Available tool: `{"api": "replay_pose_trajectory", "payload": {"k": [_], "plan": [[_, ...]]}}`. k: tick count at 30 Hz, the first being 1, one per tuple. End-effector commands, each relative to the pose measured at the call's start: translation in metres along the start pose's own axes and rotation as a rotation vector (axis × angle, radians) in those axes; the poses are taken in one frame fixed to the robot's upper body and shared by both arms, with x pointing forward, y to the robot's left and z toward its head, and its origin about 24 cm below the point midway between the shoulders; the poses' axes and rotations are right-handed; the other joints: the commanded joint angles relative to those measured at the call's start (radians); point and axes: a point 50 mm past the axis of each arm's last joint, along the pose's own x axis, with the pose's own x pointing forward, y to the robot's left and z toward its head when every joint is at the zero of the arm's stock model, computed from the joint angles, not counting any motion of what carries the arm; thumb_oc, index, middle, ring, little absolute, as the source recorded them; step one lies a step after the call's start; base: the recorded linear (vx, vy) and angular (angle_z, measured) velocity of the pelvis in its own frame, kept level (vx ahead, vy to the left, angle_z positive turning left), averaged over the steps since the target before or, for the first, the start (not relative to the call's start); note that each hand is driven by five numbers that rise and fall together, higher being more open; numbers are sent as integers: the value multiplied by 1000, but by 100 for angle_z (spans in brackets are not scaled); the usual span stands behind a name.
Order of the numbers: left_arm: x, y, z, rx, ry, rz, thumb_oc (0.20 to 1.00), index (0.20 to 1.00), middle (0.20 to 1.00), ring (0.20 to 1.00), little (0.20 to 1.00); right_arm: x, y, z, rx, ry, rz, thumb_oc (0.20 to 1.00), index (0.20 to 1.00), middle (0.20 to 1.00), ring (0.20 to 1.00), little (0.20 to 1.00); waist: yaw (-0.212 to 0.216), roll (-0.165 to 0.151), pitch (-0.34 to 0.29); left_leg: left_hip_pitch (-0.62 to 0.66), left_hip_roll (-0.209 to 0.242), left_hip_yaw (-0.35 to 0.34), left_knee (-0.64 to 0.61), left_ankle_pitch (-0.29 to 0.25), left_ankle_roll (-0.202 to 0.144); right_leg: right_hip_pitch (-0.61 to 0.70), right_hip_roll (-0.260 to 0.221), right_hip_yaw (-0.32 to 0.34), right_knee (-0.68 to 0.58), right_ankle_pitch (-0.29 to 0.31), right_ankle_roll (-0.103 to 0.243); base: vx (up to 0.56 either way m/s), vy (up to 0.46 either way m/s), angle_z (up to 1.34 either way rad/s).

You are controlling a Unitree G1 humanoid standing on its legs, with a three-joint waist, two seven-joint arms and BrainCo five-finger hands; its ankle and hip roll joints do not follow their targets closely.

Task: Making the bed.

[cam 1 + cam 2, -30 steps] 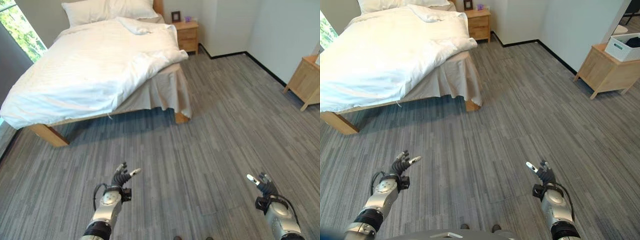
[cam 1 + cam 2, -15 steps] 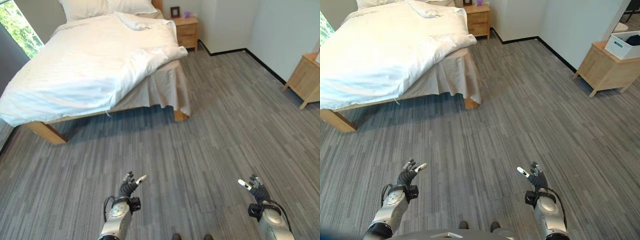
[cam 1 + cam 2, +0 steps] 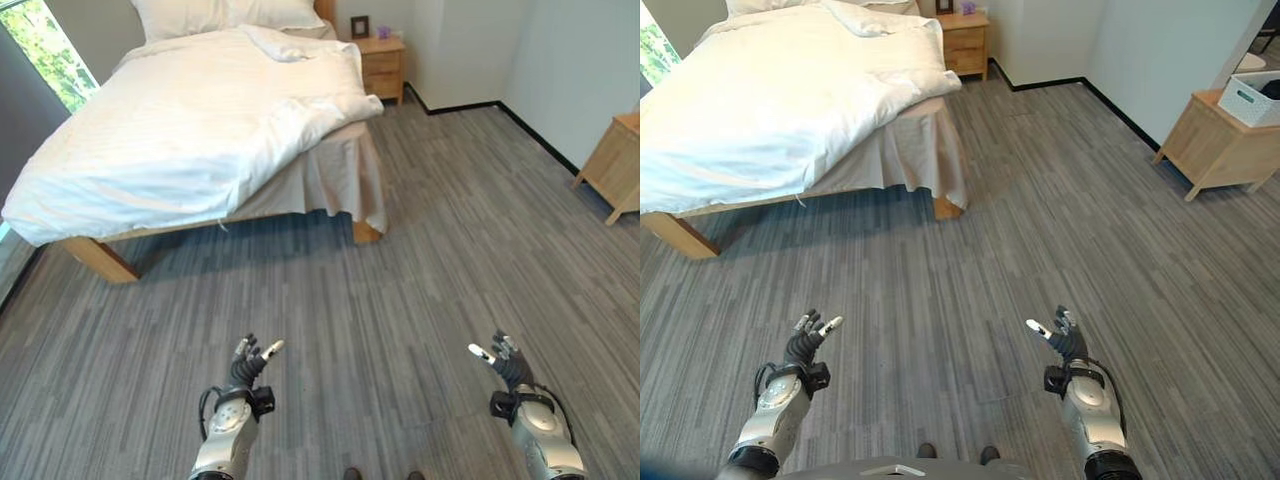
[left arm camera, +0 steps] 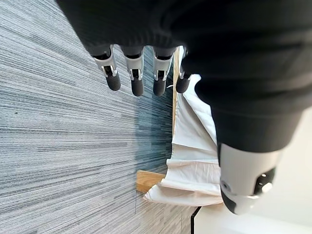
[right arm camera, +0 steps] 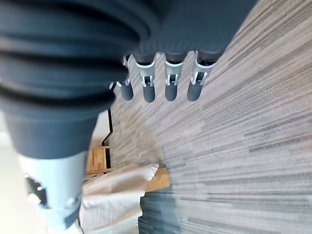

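Observation:
A wooden-framed bed point(image 3: 95, 258) stands at the far left, covered by a rumpled white duvet point(image 3: 190, 130) that hangs askew over its near corner, baring a beige skirt point(image 3: 330, 180). White pillows point(image 3: 225, 15) lie at its head. My left hand point(image 3: 245, 362) hovers high over the grey floor, well short of the bed, fingers point(image 4: 136, 75) straight and empty. My right hand point(image 3: 505, 362) is held the same way on the other side, fingers point(image 5: 169, 80) spread, holding nothing.
A wooden nightstand point(image 3: 382, 62) with a small frame stands by the bed's head. A second wooden cabinet point(image 3: 1220, 140) carrying a white basket point(image 3: 1255, 98) stands at the right wall. Grey striped carpet point(image 3: 430, 260) lies between me and the bed.
The whole picture shifted slightly, so the camera moved. Both hands stay open and well above the floor; the left hand sits a little further left than half a second ago.

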Motion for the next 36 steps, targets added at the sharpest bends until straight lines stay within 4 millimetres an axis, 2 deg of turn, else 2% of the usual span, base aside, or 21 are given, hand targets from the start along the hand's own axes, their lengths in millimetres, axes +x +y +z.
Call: {"api": "replay_pose_trajectory", "payload": {"k": [1, 8, 12, 13, 14, 15, 16, 18, 20, 21, 22, 23, 24, 25, 28, 30, 31, 33, 34, 35, 36], "plan": [[15, 3, 46, -44, -172, 12, 1000, 1000, 1000, 1000, 1000, 4, -5, 31, 21, -150, -25, 1000, 1000, 1000, 1000, 1000, 14, -50, 6, 2, 7, -52, 6, -56, -43, -3, -75, 1, 54, -57, 100, 0, 0, 0], [17, -4, 57, -41, -207, 2, 1000, 1000, 1000, 1000, 1000, 2, -7, 35, 56, -172, -43, 1000, 1000, 1000, 1000, 1000, 5, -52, 13, -22, -6, -52, 6, -56, -37, -25, -88, 8, 58, -58, 111, 28, 29, 2], [20, -10, 71, -25, -251, -26, 1000, 1000, 1000, 1000, 1000, 9, 3, 59, 59, -259, -2, 1000, 1000, 1000, 1000, 1000, 6, -45, 47, -57, -15, -41, 17, -63, -15, -142, -91, 34, 241, -63, 134, -17, 76, -6], [20, -10, 71, -25, -251, -26, 1000, 1000, 1000, 1000, 1000, 9, 3, 59, 60, -259, -2, 1000, 1000, 1000, 1000, 1000, 7, -46, 46, -59, -15, -40, 17, -63, -15, -149, -92, 36, 248, -66, 134, -4, 54, -11], [20, -12, 73, -15, -258, -35, 1000, 1000, 1000, 1000, 1000, 9, 5, 64, 57, -277, 9, 1000, 1000, 1000, 1000, 1000, 7, -47, 57, -63, -17, -40, 23, -66, -8, -182, -90, 41, 319, -48, 141, 35, 74, -6], [19, -16, 77, 14, -272, -64, 1000, 1000, 1000, 1000, 1000, 8, 10, 68, 53, -299, 32, 1000, 1000, 1000, 1000, 1000, 0, -43, 81, -61, -14, -55, 39, -76, 5, -252, -80, 40, 474, 16, 146, 43, 117, -2], [19, -16, 79, 20, -280, -70, 1000, 1000, 1000, 1000, 1000, 7, 13, 70, 52, -308, 48, 1000, 1000, 1000, 1000, 1000, -1, -38, 98, -60, -9, -55, 45, -79, 13, -312, -82, 24, 581, 46, 144, 62, 124, -11], [17, -19, 77, 45, -276, -98, 1000, 1000, 1000, 1000, 1000, 4, 19, 72, 37, -317, 82, 1000, 1000, 1000, 1000, 1000, -19, -9, 133, -31, 20, -67, 44, -77, 15, -429, -69, 7, 717, 44, 137, 220, 82, -1], [16, -20, 75, 51, -270, -100, 1000, 1000, 1000, 1000, 1000, 3, 20, 70, 43, -313, 88, 1000, 1000, 1000, 1000, 1000, -27, -8, 135, -6, 24, -73, 37, -76, 8, -449, -73, -5, 689, 34, 136, 244, -7, 17], [16, -21, 73, 55, -265, -106, 1000, 1000, 1000, 1000, 1000, 2, 21, 67, 47, -303, 91, 1000, 1000, 1000, 1000, 1000, -40, -8, 137, 24, 27, -83, 31, -76, -3, -455, -67, -11, 614, 26, 131, 366, -97, 16], [15, -24, 70, 66, -257, -124, 1000, 1000, 1000, 1000, 1000, 1, 19, 63, 51, -290, 88, 1000, 1000, 1000, 1000, 1000, -64, -12, 141, 69, 25, -109, 16, -85, -23, -450, -60, -10, 452, 30, 135, 360, -94, 21], [15, -24, 70, 66, -257, -124, 1000, 1000, 1000, 1000, 1000, 1, 19, 63, 51, -290, 88, 1000, 1000, 1000, 1000, 1000, -65, -12, 142, 70, 25, -110, 16, -85, -23, -448, -60, -11, 450, 31, 135, 500, -164, 24], [16, -27, 69, 86, -252, -138, 1000, 1000, 1000, 1000, 1000, 0, 15, 60, 49, -280, 73, 1000, 1000, 1000, 1000, 1000, -97, -20, 140, 102, 22, -140, 6, -84, -45, -466, -40, 30, 243, 70, 151, 423, -149, 37], [17, -29, 70, 105, -255, -150, 1000, 1000, 1000, 1000, 1000, -1, 13, 59, 57, -277, 68, 1000, 1000, 1000, 1000, 1000, -116, -15, 136, 123, 29, -158, 6, -92, -58, -474, -30, 45, 165, 106, 165, 543, -205, 49], [17, -34, 71, 127, -262, -174, 1000, 1000, 1000, 1000, 1000, -2, 9, 58, 35, -270, 75, 1000, 1000, 1000, 1000, 1000, -134, -16, 119, 164, 48, -178, 6, -100, -78, -484, -41, 16, 127, 153, 178, 344, -149, 74], [17, -34, 71, 126, -262, -174, 1000, 1000, 1000, 1000, 1000, -2, 9, 58, 35, -270, 76, 1000, 1000, 1000, 1000, 1000, -137, -14, 120, 165, 50, -180, 6, -100, -78, -482, -41, 13, 128, 152, 178, 251, -153, 90], [13, -37, 65, 105, -248, -191, 1000, 1000, 1000, 1000, 1000, -1, 6, 57, 9, -264, 86, 1000, 1000, 1000, 1000, 1000, -132, -4, 98, 169, 101, -184, 112, -6, -119, -451, -19, 5, 178, 130, 136, 477, -335, 32], [11, -39, 62, 68, -238, -195, 1000, 1000, 1000, 1000, 1000, 1, 4, 64, -3, -280, 88, 1000, 1000, 1000, 1000, 1000, -124, -9, 93, 95, 121, -164, 339, 113, -143, -397, -15, -28, 195, 90, 98, 420, -335, 27], [12, -39, 63, 68, -238, -194, 1000, 1000, 1000, 1000, 1000, 1, 4, 64, -3, -280, 88, 1000, 1000, 1000, 1000, 1000, -126, -12, 92, 91, 118, -167, 339, 116, -143, -399, -18, -28, 194, 92, 99, 421, -500, 38], [10, -43, 62, 49, -230, -228, 1000, 1000, 1000, 1000, 1000, 1, 0, 69, 10, -295, 92, 1000, 1000, 1000, 1000, 1000, -107, -56, 111, -43, 150, -70, 662, 175, -123, -298, -26, -46, 182, 51, 48, 284, -383, 26], [10, -43, 62, 49, -231, -227, 1000, 1000, 1000, 1000, 1000, 1, 0, 69, 10, -296, 92, 1000, 1000, 1000, 1000, 1000, -108, -58, 109, -47, 148, -72, 663, 177, -122, -301, -29, -47, 180, 53, 48, 290, -382, 28]]}}
